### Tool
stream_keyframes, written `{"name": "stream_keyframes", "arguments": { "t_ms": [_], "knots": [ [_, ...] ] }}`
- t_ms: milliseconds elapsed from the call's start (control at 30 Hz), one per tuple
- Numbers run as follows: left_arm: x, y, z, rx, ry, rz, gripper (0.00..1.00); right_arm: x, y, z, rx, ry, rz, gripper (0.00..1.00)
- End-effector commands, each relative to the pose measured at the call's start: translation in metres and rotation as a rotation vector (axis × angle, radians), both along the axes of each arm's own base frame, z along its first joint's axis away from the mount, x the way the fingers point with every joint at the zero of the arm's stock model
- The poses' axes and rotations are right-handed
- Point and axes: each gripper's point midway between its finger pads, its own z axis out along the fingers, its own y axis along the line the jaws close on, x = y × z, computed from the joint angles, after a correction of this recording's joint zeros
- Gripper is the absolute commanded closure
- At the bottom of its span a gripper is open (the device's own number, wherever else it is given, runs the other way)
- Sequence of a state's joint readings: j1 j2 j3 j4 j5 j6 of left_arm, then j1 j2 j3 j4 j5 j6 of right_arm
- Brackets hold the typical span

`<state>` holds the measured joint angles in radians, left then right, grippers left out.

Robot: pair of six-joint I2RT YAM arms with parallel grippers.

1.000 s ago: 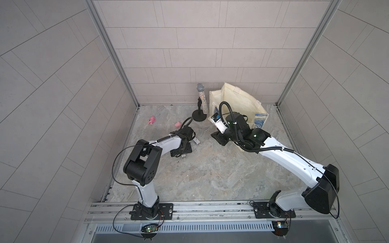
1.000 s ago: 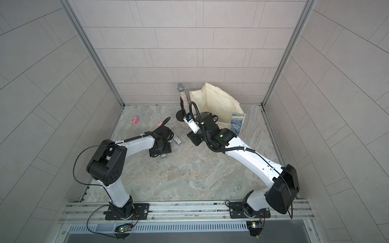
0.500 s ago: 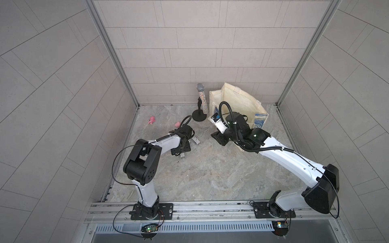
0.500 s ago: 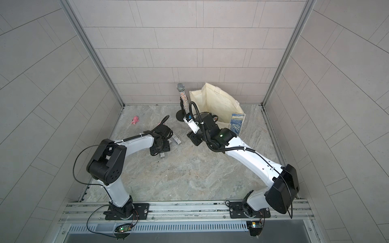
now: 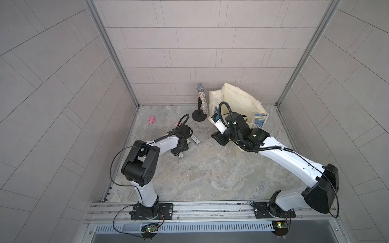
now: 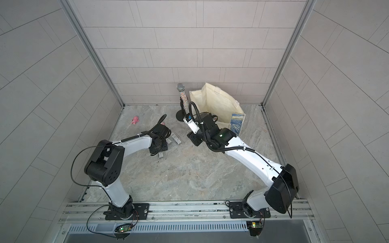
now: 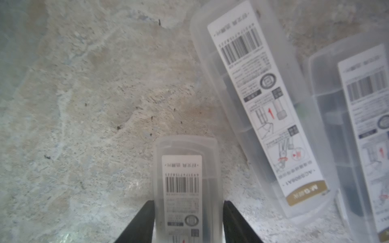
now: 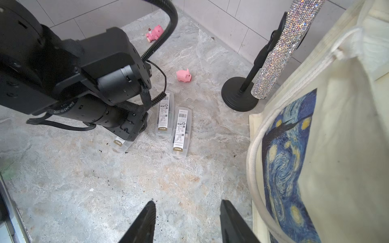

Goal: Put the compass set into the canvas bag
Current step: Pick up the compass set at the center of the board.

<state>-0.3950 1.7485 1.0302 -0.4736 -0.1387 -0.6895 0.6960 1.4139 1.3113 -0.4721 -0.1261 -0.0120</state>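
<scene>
Three clear plastic compass set cases with white barcode labels lie on the stone floor. My left gripper (image 7: 187, 210) is low over the nearest compass set (image 7: 186, 189), with both black fingers open on either side of it. The other two cases (image 7: 263, 109) (image 7: 362, 136) lie side by side just beyond it. The cream canvas bag (image 5: 237, 101) with its blue-and-yellow print (image 8: 288, 160) stands open at the back right. My right gripper (image 8: 187, 210) hovers open and empty over bare floor beside the bag's front wall.
A glittery microphone (image 5: 201, 98) on a black round stand (image 5: 199, 116) stands just left of the bag. Two pink pig toys (image 5: 152, 120) (image 8: 184, 75) lie on the floor behind the left arm. Tiled walls close in three sides.
The left gripper's fingers are still open around the nearest compass set. The right arm has not moved.
</scene>
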Motion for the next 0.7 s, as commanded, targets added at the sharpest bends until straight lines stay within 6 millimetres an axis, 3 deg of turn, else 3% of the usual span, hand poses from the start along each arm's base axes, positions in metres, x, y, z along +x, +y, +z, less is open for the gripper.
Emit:
{"name": "stream_keyframes", "arguments": {
  "t_ms": [0,467,567,667],
  "knots": [
    [0.001,0.003,0.016,-0.026,-0.056,0.028,0.48,0.001,0.002,0.008,-0.009,-0.021,0.008,0.49],
    [-0.002,-0.002,0.043,-0.193,-0.158,0.072,0.60,0.001,0.004,0.002,-0.013,-0.005,0.010,0.48],
    [-0.001,-0.005,0.057,-0.257,-0.201,0.086,0.60,0.001,0.005,0.001,-0.007,0.007,0.011,0.48],
    [0.003,-0.013,0.084,-0.340,-0.280,0.083,0.61,0.000,0.008,0.003,0.006,0.018,0.018,0.48]
  ]
}}
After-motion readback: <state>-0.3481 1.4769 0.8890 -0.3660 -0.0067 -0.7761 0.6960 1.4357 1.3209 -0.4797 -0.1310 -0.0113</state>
